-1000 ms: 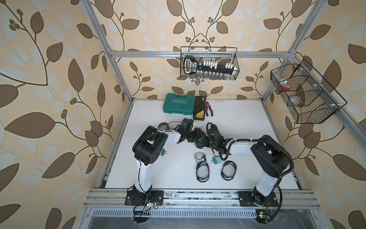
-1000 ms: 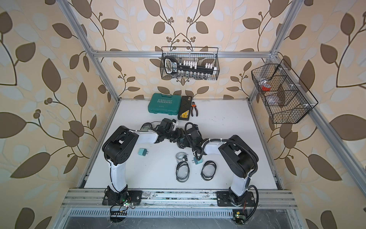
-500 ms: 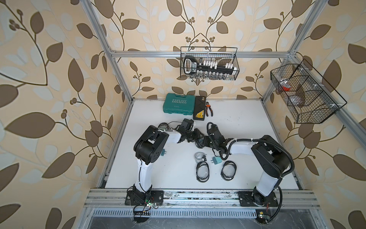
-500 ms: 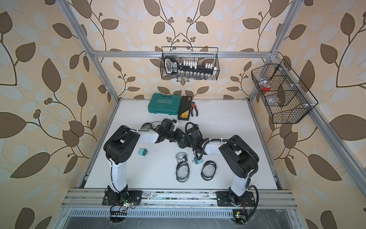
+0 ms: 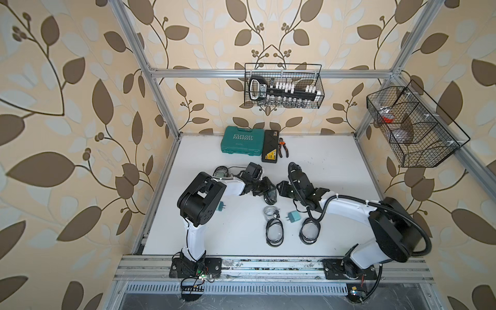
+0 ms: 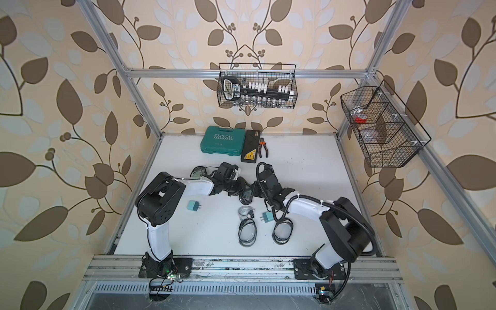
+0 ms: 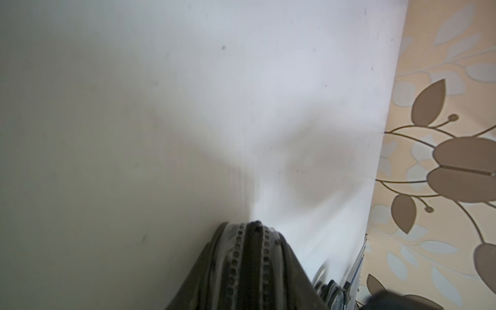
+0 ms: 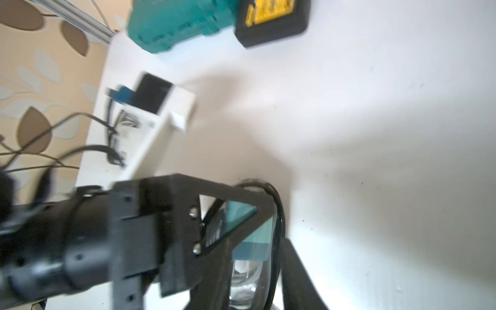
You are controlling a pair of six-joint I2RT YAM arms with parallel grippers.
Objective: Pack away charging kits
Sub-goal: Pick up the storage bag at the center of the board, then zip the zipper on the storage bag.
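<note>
The left end effector [image 5: 265, 189] pinches the oval black-rimmed clear zip pouch [image 5: 270, 197], teal cube adapter [image 8: 255, 236] inside, in front of the large teal tool case [image 5: 241, 141]. The right end effector [image 5: 281, 188] is partly open. Uneven tugging could spill the adapter.

The table [image 5: 330, 166] is finished in smooth, matt white. The pouch [image 5: 270, 196] is made of clear, glossy plastic, rimmed in black. The wire basket [image 5: 424, 153] is formed of black metal mesh.
</note>
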